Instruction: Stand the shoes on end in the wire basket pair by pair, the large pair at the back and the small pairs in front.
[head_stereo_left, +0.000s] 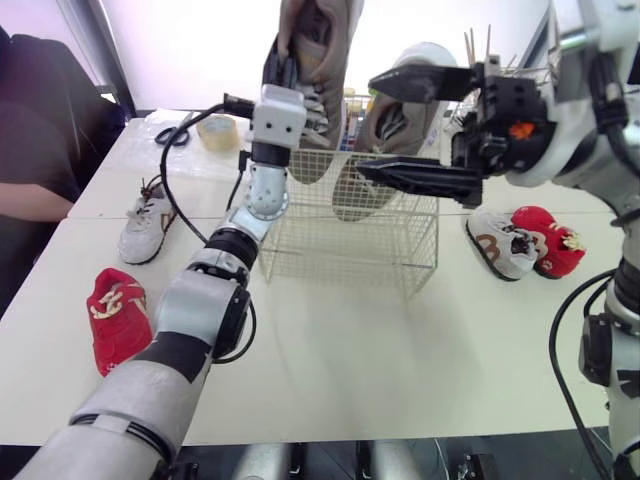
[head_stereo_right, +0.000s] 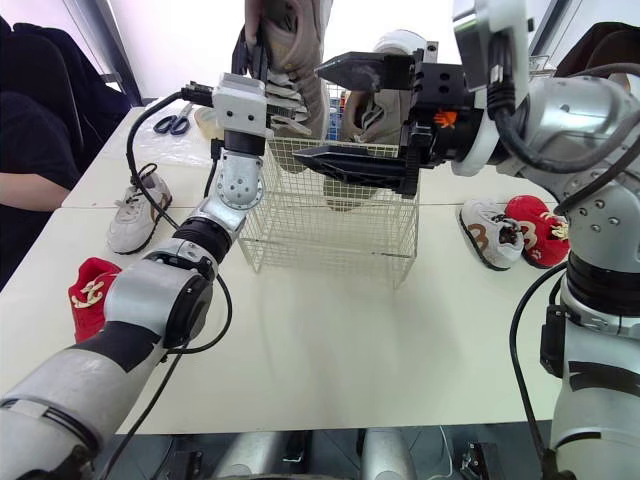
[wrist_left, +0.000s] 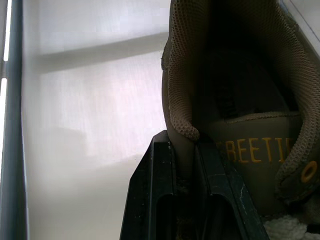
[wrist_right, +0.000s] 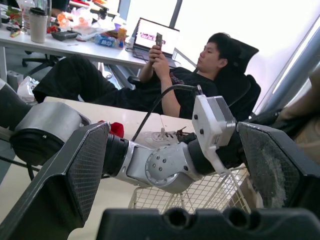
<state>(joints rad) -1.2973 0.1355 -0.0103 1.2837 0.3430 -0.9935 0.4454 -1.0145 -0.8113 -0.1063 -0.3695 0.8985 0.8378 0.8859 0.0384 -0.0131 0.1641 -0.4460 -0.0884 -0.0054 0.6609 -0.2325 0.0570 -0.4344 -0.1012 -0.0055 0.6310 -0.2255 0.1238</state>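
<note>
**Large pair half in, small pairs not started.**

My left pincer (head_stereo_left: 283, 68) is clamped on the heel collar of a large tan shoe (head_stereo_left: 322, 35) and holds it toe-down over the left half of the wire basket (head_stereo_left: 340, 245). I cannot tell whether its toe has passed the rim. The partner shoe (head_stereo_left: 395, 125) stands on end in the right half, leaning a little. My right pincer (head_stereo_left: 365, 125) hangs spread wide in front of it, gripping nothing. Four small shoes lie on the counter (head_stereo_left: 400, 350) outside the basket. A red left shoe (head_stereo_left: 117, 318) and a pale left shoe (head_stereo_left: 147, 222) are on one side, and a pale right shoe (head_stereo_left: 505, 243) touches a red right shoe (head_stereo_left: 550, 240) on the other. The tan shoe has a soft mesh collar, white laces and yellow lettering inside, so I expect it to flex in the grip.
</note>
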